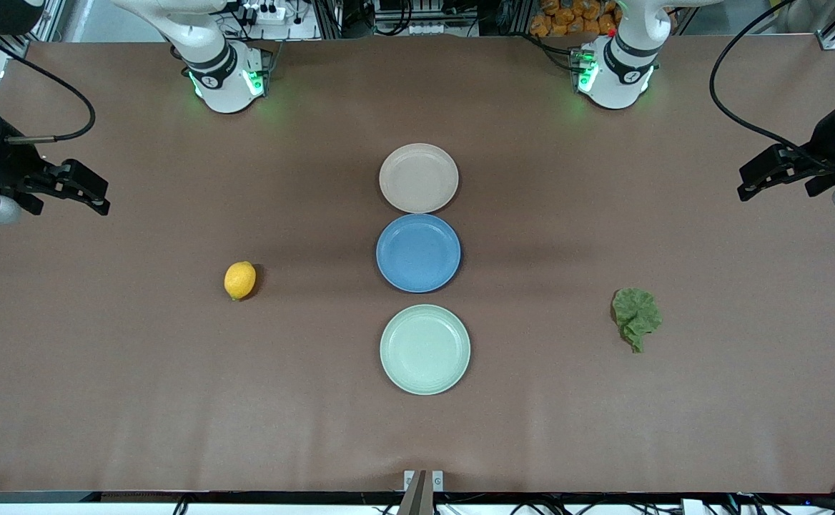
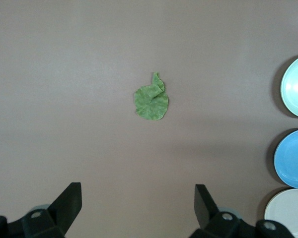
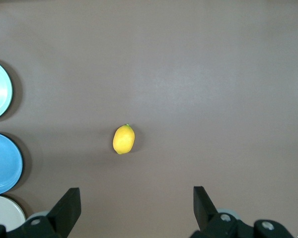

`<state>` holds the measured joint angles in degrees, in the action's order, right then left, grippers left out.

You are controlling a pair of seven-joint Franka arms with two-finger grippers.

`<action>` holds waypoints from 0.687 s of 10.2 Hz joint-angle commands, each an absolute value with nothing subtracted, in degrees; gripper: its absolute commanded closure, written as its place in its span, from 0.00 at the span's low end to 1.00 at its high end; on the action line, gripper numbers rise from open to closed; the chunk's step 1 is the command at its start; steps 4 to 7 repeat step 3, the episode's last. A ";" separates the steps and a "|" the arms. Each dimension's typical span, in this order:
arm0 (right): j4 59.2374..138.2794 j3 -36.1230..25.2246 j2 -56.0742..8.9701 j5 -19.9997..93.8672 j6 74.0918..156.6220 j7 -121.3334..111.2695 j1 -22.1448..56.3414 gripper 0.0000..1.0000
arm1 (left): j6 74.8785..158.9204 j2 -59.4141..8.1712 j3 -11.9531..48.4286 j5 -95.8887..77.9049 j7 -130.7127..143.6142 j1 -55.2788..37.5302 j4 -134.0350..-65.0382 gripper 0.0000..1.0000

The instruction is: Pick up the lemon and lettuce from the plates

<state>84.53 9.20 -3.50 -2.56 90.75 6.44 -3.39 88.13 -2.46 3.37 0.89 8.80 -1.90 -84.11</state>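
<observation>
The lemon (image 1: 239,280) lies on the bare brown table (image 1: 603,429), not on any plate. It sits well apart from the blue plate (image 1: 418,252), toward the right arm's end of the table, and just a bit nearer to the front camera than that plate. The lettuce (image 1: 635,316) lies on the bare table too, well apart from the blue plate toward the left arm's end, and a little nearer to the front camera than the lemon. Three plates stand in a row in the middle of the table, and all three have nothing on them. The blue plate is the middle one. The beige-pink plate (image 1: 418,178) is just beside it, farther from the front camera, and the two almost touch. The mint green plate (image 1: 425,349) is near the blue plate, nearer to the front camera, with a small gap between them. The right gripper (image 1: 92,194) hangs in the air over the right arm's end of the table, away from the blue plate. Its fingers are spread wide and hold nothing. The left gripper (image 1: 757,179) hangs over the left arm's end of the table, also with its fingers spread wide and nothing in them.
</observation>
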 commanded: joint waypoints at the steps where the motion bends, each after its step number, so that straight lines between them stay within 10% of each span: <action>1: 84.46 9.32 -3.25 -1.67 90.79 5.71 -4.13 0.00 | 86.32 -1.32 3.52 0.88 9.76 -1.58 -84.73 0.00; 7: 84.46 9.32 -3.25 0.78 90.79 5.54 -4.22 0.00 | 85.70 -1.32 3.52 0.88 9.76 -1.58 -84.99 0.00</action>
